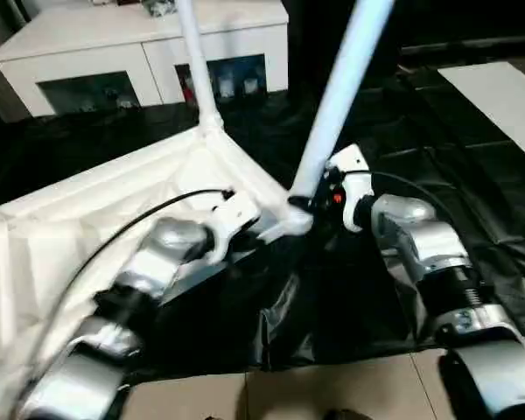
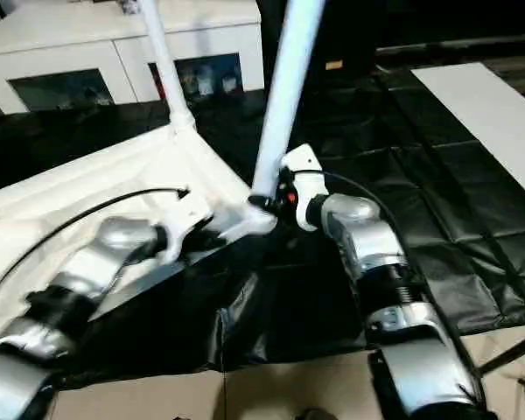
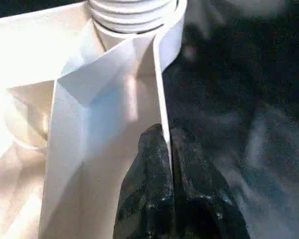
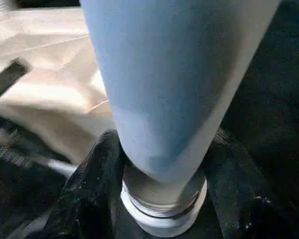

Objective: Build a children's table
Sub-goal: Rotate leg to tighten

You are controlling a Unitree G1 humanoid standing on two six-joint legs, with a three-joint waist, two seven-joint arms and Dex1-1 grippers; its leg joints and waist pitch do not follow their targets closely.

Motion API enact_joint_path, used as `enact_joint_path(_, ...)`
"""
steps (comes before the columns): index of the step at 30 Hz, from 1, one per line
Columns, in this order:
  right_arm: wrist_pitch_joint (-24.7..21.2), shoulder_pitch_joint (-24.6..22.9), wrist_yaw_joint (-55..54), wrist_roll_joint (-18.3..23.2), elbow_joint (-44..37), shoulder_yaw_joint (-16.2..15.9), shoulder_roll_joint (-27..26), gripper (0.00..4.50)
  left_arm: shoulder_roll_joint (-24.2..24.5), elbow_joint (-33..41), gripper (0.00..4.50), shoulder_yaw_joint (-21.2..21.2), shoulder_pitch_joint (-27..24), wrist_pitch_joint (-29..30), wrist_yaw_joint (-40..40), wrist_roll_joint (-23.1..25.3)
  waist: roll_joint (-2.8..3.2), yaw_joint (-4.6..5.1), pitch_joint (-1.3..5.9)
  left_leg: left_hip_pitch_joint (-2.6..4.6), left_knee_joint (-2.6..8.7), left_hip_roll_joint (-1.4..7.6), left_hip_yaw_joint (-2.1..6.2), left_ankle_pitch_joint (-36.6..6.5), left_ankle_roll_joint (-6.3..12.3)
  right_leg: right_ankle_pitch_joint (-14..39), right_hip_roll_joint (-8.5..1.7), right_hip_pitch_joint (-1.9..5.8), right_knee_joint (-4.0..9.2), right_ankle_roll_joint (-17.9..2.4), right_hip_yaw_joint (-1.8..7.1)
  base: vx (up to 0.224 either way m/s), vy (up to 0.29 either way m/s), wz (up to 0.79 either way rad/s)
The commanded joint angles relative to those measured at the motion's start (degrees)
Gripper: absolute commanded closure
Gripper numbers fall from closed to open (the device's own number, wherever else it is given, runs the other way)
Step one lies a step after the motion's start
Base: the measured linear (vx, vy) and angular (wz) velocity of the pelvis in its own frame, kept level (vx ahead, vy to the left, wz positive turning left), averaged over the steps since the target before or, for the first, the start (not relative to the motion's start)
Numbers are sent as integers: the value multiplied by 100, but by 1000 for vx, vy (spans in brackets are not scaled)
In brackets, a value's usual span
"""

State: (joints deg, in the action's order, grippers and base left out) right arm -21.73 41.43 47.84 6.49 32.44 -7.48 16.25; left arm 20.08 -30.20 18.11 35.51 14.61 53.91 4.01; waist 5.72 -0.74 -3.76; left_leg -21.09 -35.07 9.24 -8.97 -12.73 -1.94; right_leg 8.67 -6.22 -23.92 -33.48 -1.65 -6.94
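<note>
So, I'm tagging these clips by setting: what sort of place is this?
Probably an indoor room, home-like or a staged test area. A white cabinet with dark glass doors stands at the back, black sheeting covers a tiled floor, and the upturned tabletop lies on it.

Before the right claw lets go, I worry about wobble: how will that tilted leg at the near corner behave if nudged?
The leg looks like a stiff, hollow plastic tube, probably light. It leans, with its thread exposed above the socket, so it likely isn't seated and could tip over. Being round and smooth, it may slip or roll on the black sheet.
</note>
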Motion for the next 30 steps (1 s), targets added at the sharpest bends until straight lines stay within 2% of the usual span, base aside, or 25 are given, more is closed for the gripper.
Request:
enact_joint_path(1, -131, -113, 364, -49, -52, -255, 64, 251, 186, 365, 450, 319, -134, -94, 627, -12, -103, -63, 480, -15, 356, 350, 79, -266, 840, 1045, -314, 411, 258, -1362, 300, 0, 0, 0)
enact_joint_path(5, -122, -85, 787, -95, -53, -433, 236, 252, 556, 703, 450, 459, -316, -330, 1141, -49, -142, -91, 481, -17, 368, 358, 67, -317, 758, 1044, -315, 406, 248, -1389, 311, 0, 0, 0)
enact_joint_path(6, -115, -77, 874, -102, -60, -475, 267, 252, 610, 755, 450, 468, -344, -363, 1226, -71, -133, -102, 483, -4, 365, 357, 70, -323, 738, 1029, -311, 395, 244, -1394, 310, 0, 0, 0)
enact_joint_path(7, -161, -78, 1101, -82, -125, -577, 340, 252, 686, 855, 450, 432, -391, -349, 1336, -138, -171, -110, 487, -4, 370, 361, 64, -334, 701, 1007, -311, 402, 242, -1393, 315, 0, 0, 0)
enact_joint_path(9, -126, -93, 1356, -123, -168, -720, 431, 252, 770, 940, 450, 416, -425, -311, 1480, -207, -161, -149, 489, 12, 373, 370, 64, -352, 662, 1005, -312, 392, 224, -1409, 323, 0, 0, 0)
enact_joint_path(11, -76, -108, 1570, -188, -178, -852, 502, 252, 865, 1017, 450, 426, -453, -292, 1606, -223, -177, -164, 481, 7, 376, 370, 58, -436, 605, 1038, -311, 389, 228, -1423, 331, 0, 0, 0)
enact_joint_path(16, 43, -136, 1713, -317, -119, -1031, 547, 253, 939, 1052, 450, 436, -453, -321, 1642, -213, -198, -181, 457, 23, 413, 363, 55, -913, 297, 1453, -322, 385, 277, -1329, 355, 0, 0, 0)
enact_joint_path(20, 54, -261, 1720, -340, -216, -1126, 575, 254, 927, 1032, 450, 426, -434, -312, 1597, -201, -212, -178, 465, 7, 412, 362, 53, -847, 258, 1457, -319, 398, 274, -1275, 359, 0, 0, 0)
enact_joint_path(23, 34, -493, 1698, -350, -367, -1180, 591, 254, 892, 944, 450, 394, -405, -319, 1498, -164, -211, -198, 488, 12, 398, 364, 46, -652, 305, 1172, -309, 397, 244, -1306, 355, 0, 0, 0)
enact_joint_path(25, 86, -607, 1607, -334, -393, -1133, 561, 254, 871, 910, 450, 360, -399, -318, 1429, -169, -197, -206, 494, 12, 396, 363, 46, -638, 316, 1102, -307, 398, 241, -1327, 353, 0, 0, 0)
enact_joint_path(27, 224, -702, 1358, -267, -319, -953, 452, 254, 865, 851, 450, 339, -381, -343, 1360, -150, -208, -208, 489, 15, 404, 360, 41, -736, 282, 1186, -309, 393, 260, -1312, 352, 0, 0, 0)
enact_joint_path(28, 317, -769, 1109, -170, -244, -750, 355, 254, 860, 845, 450, 332, -385, -356, 1321, -142, -179, -215, 486, 17, 413, 362, 47, -826, 237, 1262, -318, 396, 270, -1292, 352, 0, 0, 0)
enact_joint_path(30, 357, -840, 826, -22, -159, -483, 238, 254, 843, 859, 450, 308, -401, -346, 1287, -161, -197, -188, 463, 43, 450, 360, 41, -1229, 114, 1656, -307, 384, 331, -1204, 343, 0, 0, 0)
